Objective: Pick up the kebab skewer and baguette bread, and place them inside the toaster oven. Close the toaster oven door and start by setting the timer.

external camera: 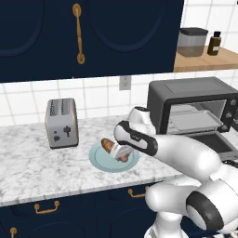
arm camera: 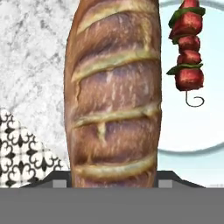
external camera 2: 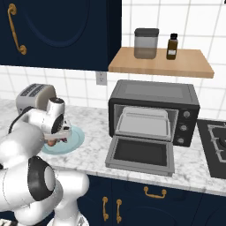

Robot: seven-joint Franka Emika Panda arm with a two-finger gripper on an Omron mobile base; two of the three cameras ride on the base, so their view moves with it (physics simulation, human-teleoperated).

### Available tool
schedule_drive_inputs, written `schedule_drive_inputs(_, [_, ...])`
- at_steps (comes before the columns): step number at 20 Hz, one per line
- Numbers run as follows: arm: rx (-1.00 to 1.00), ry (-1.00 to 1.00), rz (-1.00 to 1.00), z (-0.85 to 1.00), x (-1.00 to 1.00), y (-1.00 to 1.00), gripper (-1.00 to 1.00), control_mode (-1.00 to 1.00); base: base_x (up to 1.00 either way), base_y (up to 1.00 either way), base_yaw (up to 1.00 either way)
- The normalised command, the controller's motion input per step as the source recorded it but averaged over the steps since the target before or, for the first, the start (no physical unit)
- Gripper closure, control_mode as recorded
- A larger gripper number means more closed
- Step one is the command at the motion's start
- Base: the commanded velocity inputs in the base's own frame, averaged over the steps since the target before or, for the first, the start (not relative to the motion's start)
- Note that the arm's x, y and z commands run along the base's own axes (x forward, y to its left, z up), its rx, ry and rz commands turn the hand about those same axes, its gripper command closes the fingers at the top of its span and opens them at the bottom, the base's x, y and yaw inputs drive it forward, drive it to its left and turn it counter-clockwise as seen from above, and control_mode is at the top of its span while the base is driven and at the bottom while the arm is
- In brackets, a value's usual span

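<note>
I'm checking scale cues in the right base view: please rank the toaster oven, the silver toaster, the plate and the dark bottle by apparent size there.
1. toaster oven
2. and 3. plate and silver toaster: alike, both partly hidden by the arm
4. dark bottle

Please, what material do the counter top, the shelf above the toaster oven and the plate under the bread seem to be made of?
The counter top looks like polished marble: white with grey veins. The shelf looks like light wood with a matte, even tan surface. The plate seems glazed ceramic, smooth pale blue with a darker rim, though plastic cannot be excluded.
</note>
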Motion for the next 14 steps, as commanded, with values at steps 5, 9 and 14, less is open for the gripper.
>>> schedule_drive_inputs(5, [0.05,0.0,-0.03,1.0,-0.56,-0.92,1.0,-1.0,0.0,0.0,0.0])
schedule_drive_inputs(9, [0.0,0.04,-0.2,0.98,-0.2,-1.0,1.0,-1.0,0.0,0.0,0.0])
schedule_drive_inputs(14, [-0.01,0.13,-0.27,0.78,-0.04,-1.0,1.0,-1.0,0.0,0.0,0.0])
